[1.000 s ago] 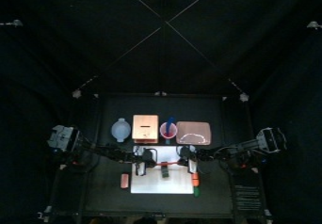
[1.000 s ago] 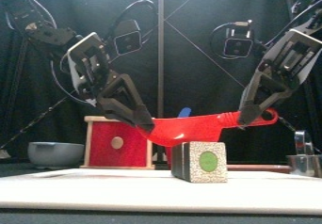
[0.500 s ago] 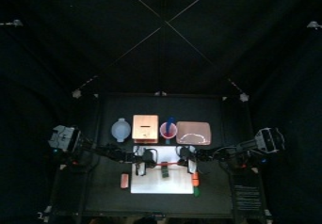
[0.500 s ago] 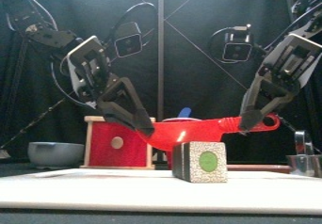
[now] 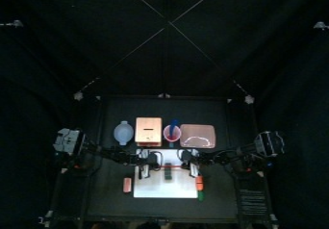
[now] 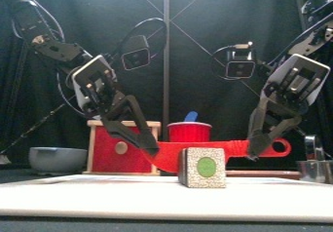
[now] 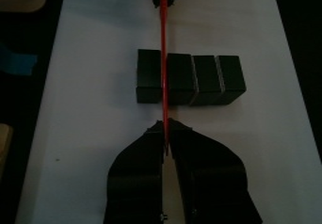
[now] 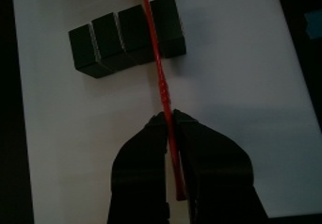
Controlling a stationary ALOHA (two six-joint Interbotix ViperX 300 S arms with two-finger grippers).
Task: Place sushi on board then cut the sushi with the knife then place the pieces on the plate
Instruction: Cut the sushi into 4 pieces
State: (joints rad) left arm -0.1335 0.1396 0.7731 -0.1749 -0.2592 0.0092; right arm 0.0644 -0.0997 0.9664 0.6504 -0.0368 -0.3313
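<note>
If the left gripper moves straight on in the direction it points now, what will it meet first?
Probably the sushi roll: the left gripper, shut on the red knife, points along the blade toward it. It might touch the white board first; depth is unclear.

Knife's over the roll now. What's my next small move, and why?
Probably press the knife straight down. Gripped at its ends by the left fingers and right fingers, it crosses the sushi roll on the board right over the seam beside the end block.
</note>
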